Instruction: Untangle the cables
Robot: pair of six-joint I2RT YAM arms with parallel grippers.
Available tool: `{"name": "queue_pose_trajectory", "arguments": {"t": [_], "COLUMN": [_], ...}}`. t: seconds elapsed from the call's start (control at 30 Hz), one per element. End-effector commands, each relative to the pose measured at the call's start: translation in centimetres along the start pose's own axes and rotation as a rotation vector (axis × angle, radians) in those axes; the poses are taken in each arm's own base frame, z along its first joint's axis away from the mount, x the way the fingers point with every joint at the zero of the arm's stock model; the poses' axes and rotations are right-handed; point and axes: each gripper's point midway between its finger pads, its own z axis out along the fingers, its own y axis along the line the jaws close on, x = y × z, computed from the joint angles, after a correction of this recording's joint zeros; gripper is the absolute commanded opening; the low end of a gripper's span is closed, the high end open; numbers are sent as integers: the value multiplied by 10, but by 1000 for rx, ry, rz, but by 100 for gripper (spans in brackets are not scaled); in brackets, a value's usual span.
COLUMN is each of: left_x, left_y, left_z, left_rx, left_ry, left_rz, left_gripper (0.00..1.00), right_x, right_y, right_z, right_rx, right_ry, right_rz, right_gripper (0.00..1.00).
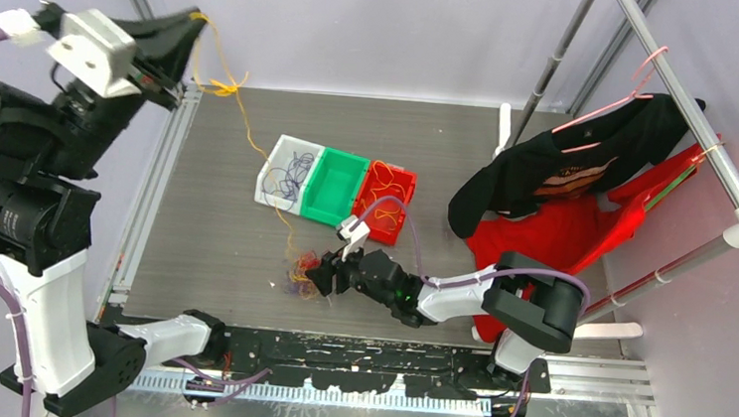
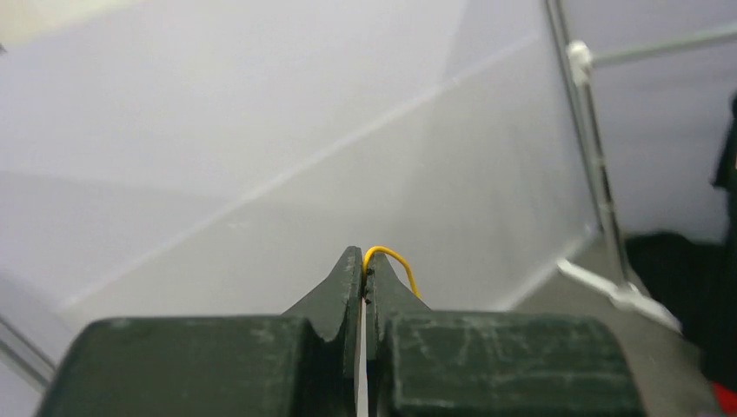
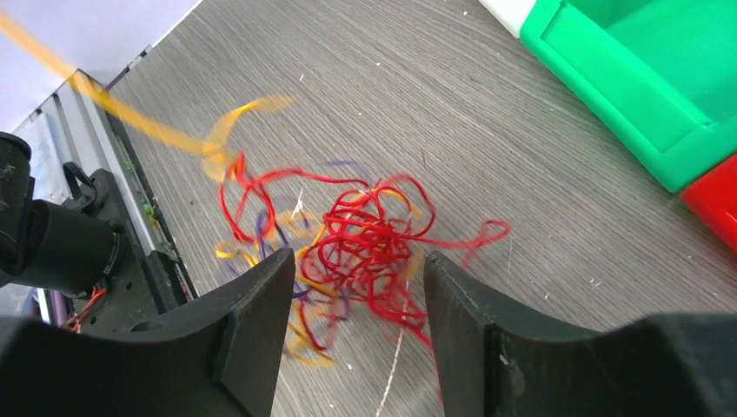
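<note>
A fist-sized tangle of red, purple and orange-yellow cables [image 1: 301, 269] lies on the grey table near the front; it also shows in the right wrist view [image 3: 365, 239]. My left gripper [image 1: 197, 18] is raised high at the far left and shut on one orange-yellow cable [image 1: 243, 124], whose end loops over the closed tips [image 2: 387, 256]. That strand runs down past the bins to the tangle. My right gripper [image 1: 317, 276] is low over the table with its jaws open around the tangle's near side [image 3: 358, 300], holding nothing.
Three bins stand mid-table: a white one [image 1: 278, 161] with purple strands, an empty green one [image 1: 332, 188] and a red one [image 1: 399, 186] with orange-yellow strands. Black and red garments [image 1: 557, 183] hang on a rack at the right.
</note>
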Motion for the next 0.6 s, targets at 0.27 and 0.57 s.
{"name": "queue_pose_trajectory", "arguments": {"t": [0.27,0.57], "left_x": [-149,-95], "left_y": [83,37], "left_z": [-29,-11], "left_rx": [-393,-162], "left_ry": [-490,-344], "left_rz": [167,89], "left_gripper": [0,0], "right_x": [10,-42], "right_y": [-9,7], "right_z": [-8,-19], "right_rx": [31,25], "right_ry": [11,-46], "right_rz": [4,-53], "right_gripper": [62,67]}}
